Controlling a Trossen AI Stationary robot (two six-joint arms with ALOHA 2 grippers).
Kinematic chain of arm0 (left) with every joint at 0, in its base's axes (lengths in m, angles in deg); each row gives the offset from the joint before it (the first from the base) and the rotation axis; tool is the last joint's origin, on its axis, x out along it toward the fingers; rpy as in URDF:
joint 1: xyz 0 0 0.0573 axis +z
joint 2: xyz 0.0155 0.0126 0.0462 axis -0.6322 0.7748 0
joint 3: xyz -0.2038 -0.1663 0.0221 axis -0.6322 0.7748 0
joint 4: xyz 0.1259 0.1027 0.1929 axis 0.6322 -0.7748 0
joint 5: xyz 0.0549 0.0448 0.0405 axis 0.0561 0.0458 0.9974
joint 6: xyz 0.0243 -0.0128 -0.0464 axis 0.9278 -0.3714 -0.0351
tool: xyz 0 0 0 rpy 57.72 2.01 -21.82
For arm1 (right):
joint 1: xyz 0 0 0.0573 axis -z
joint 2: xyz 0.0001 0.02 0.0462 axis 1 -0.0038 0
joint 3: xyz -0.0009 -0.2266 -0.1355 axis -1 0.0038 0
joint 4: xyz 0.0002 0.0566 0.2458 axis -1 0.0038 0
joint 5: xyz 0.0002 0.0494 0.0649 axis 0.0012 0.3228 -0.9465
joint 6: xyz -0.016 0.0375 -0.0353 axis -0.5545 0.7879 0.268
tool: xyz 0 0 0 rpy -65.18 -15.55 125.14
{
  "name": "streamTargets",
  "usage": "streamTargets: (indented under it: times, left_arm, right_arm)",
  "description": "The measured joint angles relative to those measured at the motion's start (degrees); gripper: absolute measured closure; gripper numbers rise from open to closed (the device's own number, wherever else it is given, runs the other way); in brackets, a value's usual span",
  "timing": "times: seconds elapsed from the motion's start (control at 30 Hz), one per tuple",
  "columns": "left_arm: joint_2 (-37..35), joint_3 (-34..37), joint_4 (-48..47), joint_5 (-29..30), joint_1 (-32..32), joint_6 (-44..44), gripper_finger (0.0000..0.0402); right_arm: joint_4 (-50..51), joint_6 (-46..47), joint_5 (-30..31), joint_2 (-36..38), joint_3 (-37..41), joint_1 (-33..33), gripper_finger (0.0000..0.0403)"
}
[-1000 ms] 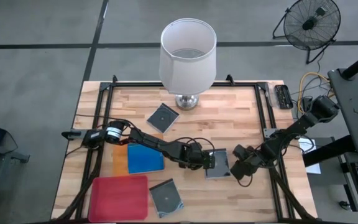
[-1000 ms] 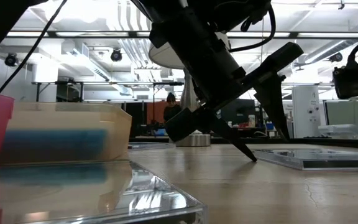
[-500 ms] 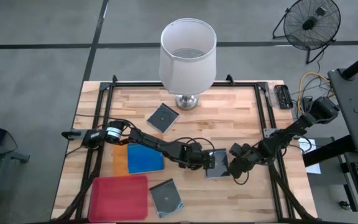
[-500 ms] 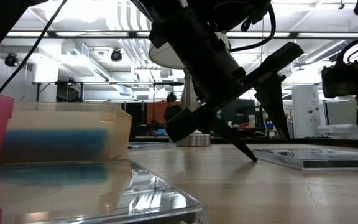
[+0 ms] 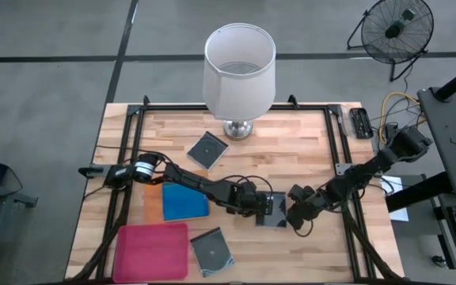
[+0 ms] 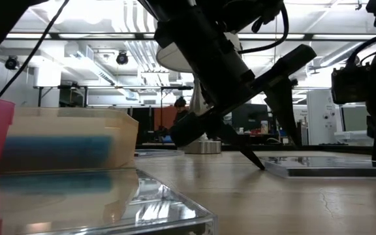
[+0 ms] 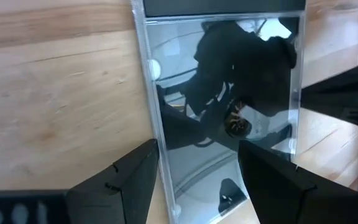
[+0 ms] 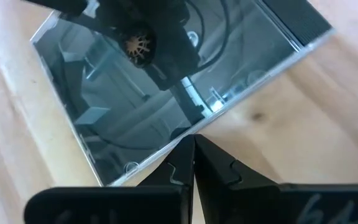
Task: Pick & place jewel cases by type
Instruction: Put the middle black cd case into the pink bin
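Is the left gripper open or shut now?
Open: the left gripper has its fingers spread over the grey jewel case, lying flat.

Three dark grey-transparent square jewel cases [image 5: 208,149] [image 5: 213,250] [image 5: 276,210], one solid blue plastic case [image 5: 185,203], one magenta-pink tray [image 5: 152,251], one white lamp [image 5: 239,73].

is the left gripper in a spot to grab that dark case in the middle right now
Probably yes. The left gripper is open, with its fingers straddling one edge of the dark case, and nothing else lies between them. The right gripper, shut, sits at the opposite edge and seems to leave the left's side free.
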Motion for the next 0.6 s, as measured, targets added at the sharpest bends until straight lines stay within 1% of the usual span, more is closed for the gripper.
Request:
streamTargets:
  times: [0.2,0.6]
  left_arm:
    - [-0.03,-0.09,-1.19,-0.10,0.00,-0.30,0.0193]
    - [0.03,-0.84,-0.17,0.75,0.00,-0.75,0.0193]
  right_arm:
    - [-0.77,0.02,-0.49,-0.31,-0.20,-0.02,0.0395]
    - [-0.85,0.12,-0.69,-0.33,-0.13,-0.02,0.0395]
